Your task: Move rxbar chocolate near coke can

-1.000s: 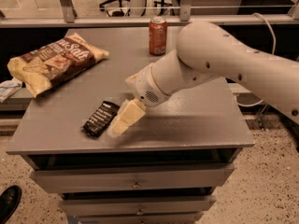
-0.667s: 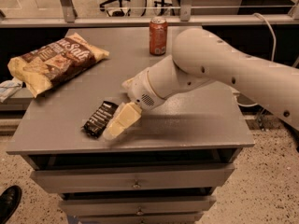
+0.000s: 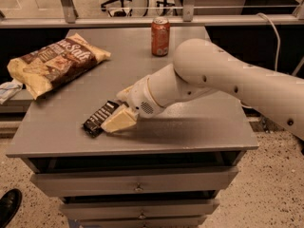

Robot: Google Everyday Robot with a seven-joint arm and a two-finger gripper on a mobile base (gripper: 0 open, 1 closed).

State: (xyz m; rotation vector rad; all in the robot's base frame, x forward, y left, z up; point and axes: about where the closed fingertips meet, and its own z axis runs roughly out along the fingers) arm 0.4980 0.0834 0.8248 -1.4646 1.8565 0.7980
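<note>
Grey tabletop (image 3: 190, 127): the bar (image 3: 99, 119) lies front-left, its right end just between the spread jaws of the gripper (image 3: 121, 107); the can (image 3: 160, 37) stands well apart at the back.

The rxbar chocolate (image 3: 97, 120), left of centre in the frame, has a glossy black wrapper with white lettering. The gripper (image 3: 112, 110), at the bar's right end, has pale cream-yellow fingers (image 3: 118, 121) that stand apart, on a white wrist with a patch of small dark perforations. The arm (image 3: 228, 75) behind it is smooth off-white, dotted with a few dark holes. The coke can (image 3: 160, 37), at upper centre, is orange-red with a silver top. The chip bag (image 3: 54, 63), at upper left, is yellow-tan with a dark brown panel and white lettering. The table (image 3: 190, 132) and its drawer fronts (image 3: 137, 182) are plain matte grey. The floor (image 3: 275, 189), at lower right, is speckled beige. A black shoe (image 3: 8, 207) shows at the lower left corner.
</note>
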